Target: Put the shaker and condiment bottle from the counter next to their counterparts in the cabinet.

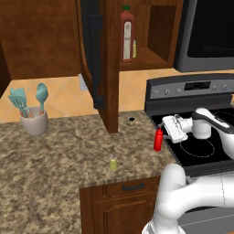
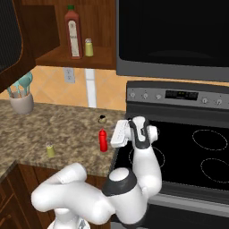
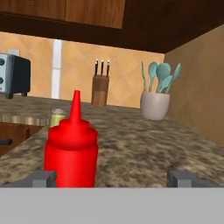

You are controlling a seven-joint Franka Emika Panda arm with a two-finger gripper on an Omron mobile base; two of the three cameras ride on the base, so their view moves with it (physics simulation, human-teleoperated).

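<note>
Looking at your left base view, you find the end effector (image 1: 161,129) right of centre, levelled sideways at the condiment bottle (image 1: 158,139), which stands upright on the worktop (image 1: 55,155) by the stove edge. In the hand view the fingertips (image 3: 43,178) are spread wide, released, with the bottle just ahead, nearer the left one. The shaker (image 1: 113,162) sits lower centre, well apart from the bottle. Upper centre, the open cabinet (image 1: 109,68) shelf holds the tall sauce bottle (image 1: 127,34) with the slim shaker (image 1: 134,48) just beside it.
</note>
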